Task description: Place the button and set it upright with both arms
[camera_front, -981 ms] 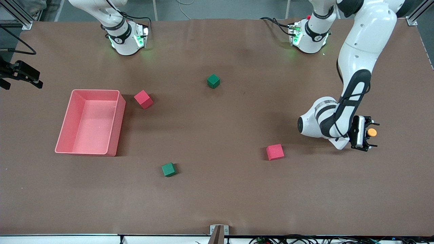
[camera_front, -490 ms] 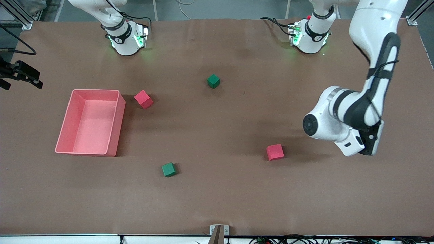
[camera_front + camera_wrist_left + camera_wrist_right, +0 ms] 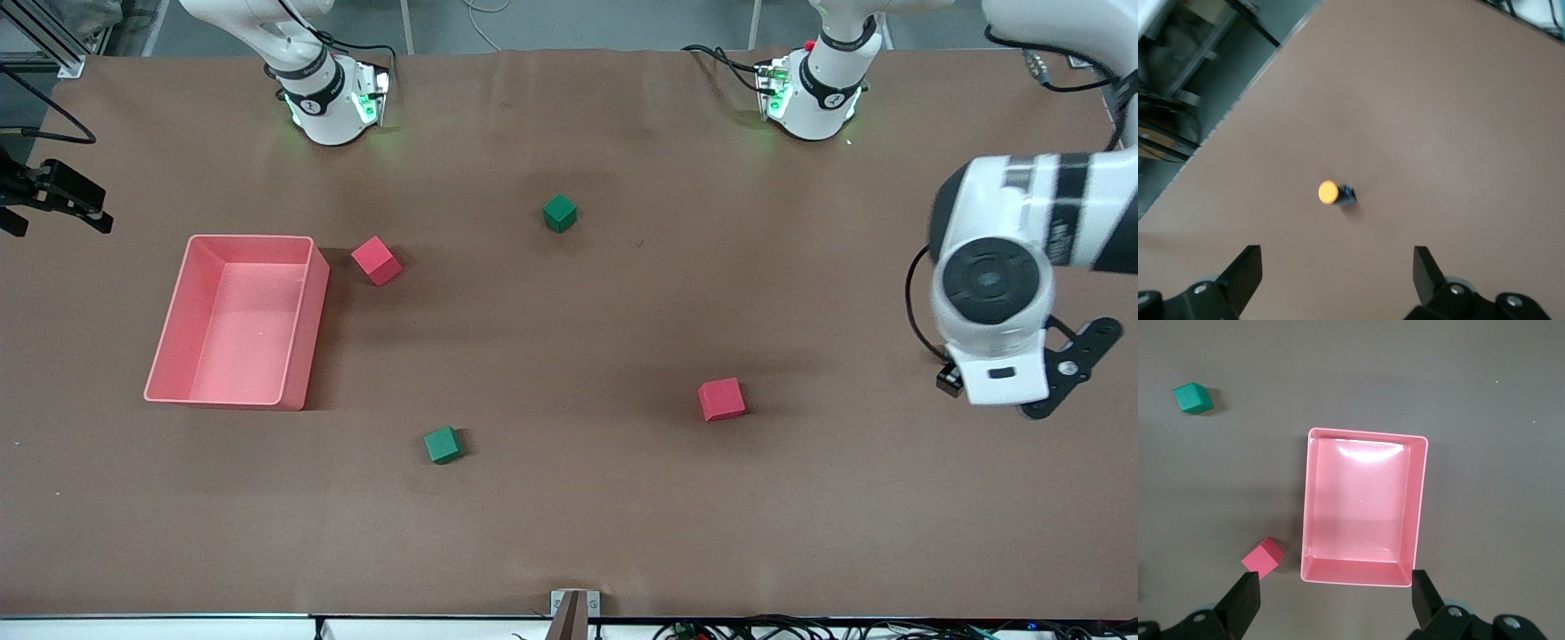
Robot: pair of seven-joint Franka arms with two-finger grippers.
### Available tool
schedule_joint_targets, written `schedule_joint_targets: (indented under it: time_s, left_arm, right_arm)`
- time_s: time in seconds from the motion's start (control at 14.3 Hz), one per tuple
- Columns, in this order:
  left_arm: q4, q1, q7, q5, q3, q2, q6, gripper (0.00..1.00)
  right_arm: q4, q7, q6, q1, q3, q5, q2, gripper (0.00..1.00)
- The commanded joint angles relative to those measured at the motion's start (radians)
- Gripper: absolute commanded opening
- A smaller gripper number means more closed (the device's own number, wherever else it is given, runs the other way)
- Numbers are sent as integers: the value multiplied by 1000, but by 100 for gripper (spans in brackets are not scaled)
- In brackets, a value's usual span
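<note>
The button [image 3: 1336, 193] rests on the brown table near the left arm's end, its round orange cap toward the left wrist camera and its dark body showing beside the cap. I cannot tell whether it stands upright. My left gripper [image 3: 1337, 275] hangs open well above it, touching nothing. In the front view the left arm's raised wrist [image 3: 989, 293] hides both that gripper and the button. High over the pink bin [image 3: 1361, 513] my right gripper [image 3: 1337, 597] waits open and empty; its fingers show at the left edge of the front view.
The pink bin [image 3: 236, 320] stands toward the right arm's end, with a red cube [image 3: 376, 260] beside it. A green cube [image 3: 559, 212] lies mid-table, another green cube [image 3: 442, 444] nearer the front camera, and a second red cube [image 3: 721, 399] toward the left arm. The table edge [image 3: 1238, 110] runs close to the button.
A second ago the button sat on the table below the open left gripper. The left arm has since risen and swung toward its end, leaving the button on the table.
</note>
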Motion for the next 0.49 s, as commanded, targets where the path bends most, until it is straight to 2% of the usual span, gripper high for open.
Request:
schedule_joint_targets:
  time_s: [0.0, 0.21, 0.42]
  left_arm:
    - [11, 36, 207, -148, -3, -46, -2, 100]
    - [40, 105, 284, -311, -8, -83, -7, 100]
    - [40, 112, 457, -398, -3, -121, -9, 100]
  right_arm:
    - [-10, -14, 0, -11, 7, 17, -10, 100]
    - [-12, -15, 9, -7, 7, 17, -10, 100]
    - [-10, -15, 17, -7, 9, 17, -8, 100]
